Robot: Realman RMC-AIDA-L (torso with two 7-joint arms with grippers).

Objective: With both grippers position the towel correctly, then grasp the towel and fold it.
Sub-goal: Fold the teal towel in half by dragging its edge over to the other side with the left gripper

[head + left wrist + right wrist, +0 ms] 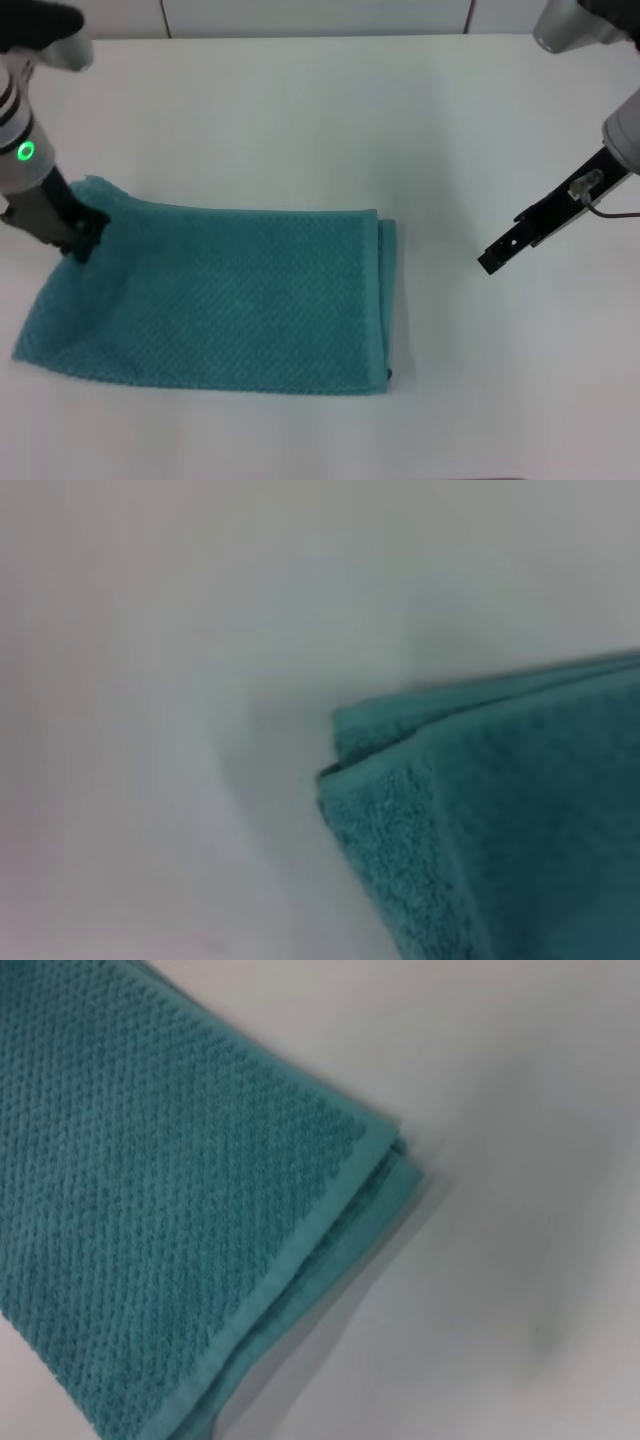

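Mostly occlusion issues: the left gripper (pixel 85 238) held the towel (pixel 230 300) at its far-left corner in the head view, but the black claw blurred into the cloth there, so I couldn't make out the fingers themselves. The left arm was cut off by the frame edge above its green ring (pixel 25 152). The towel lay on the white table (pixel 300 110), left of centre, its left end lifted, with layered edges along its right side. The right gripper (pixel 492 260) hung over bare table, well apart from the towel's right edge; its fingers were wide open, holding nothing, though the gap itself was hard to make out. Neither wrist view showed its own fingers. The left wrist view caught only a soft, out-of-focus towel (pixel 500 820) corner with two stacked layers. The right wrist view gave what the head view didn't: sharp waffle weave on the towel (pixel 150 1210), a flat hem band, and a second layer peeking out under the corner.
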